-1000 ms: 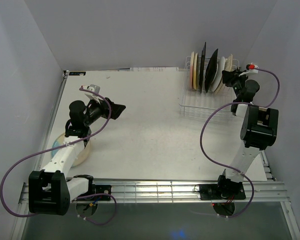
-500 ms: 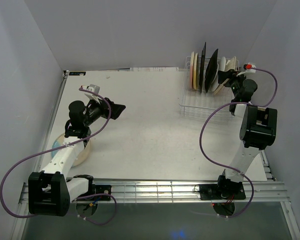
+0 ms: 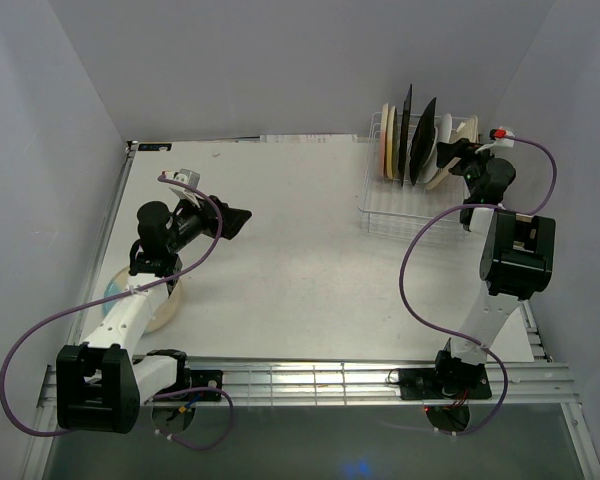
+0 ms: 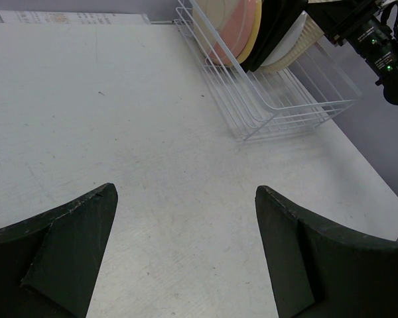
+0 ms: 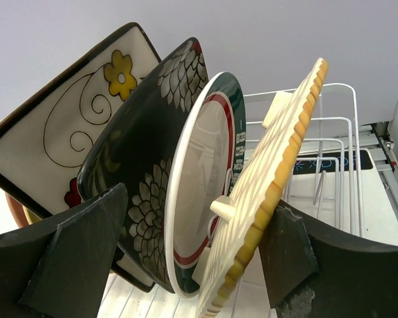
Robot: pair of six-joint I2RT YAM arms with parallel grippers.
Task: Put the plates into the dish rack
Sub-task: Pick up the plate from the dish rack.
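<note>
The white wire dish rack (image 3: 385,215) stands at the far right and holds several upright plates: round cream ones (image 3: 388,140) at the left, then two dark square ones. In the right wrist view I see the cream floral square (image 5: 73,126), black floral square (image 5: 146,152), green-rimmed white plate (image 5: 202,179) and yellow-rimmed cream ribbed round plate. My right gripper (image 5: 196,245) is open wide, straddling the last two plates; its right finger (image 5: 292,258) touches the ribbed plate's edge. My left gripper (image 3: 238,222) is open and empty over the left table. A blue-cream plate (image 3: 163,310) lies under the left arm.
The rack's near half (image 4: 278,106) holds no plates; the pink-cream plate (image 4: 232,26) stands at its far end. The right arm (image 4: 378,46) is close to the right wall. The left wall runs beside the blue-cream plate.
My right gripper has opened wider over the plates in the rack. The left arm has not moved.
</note>
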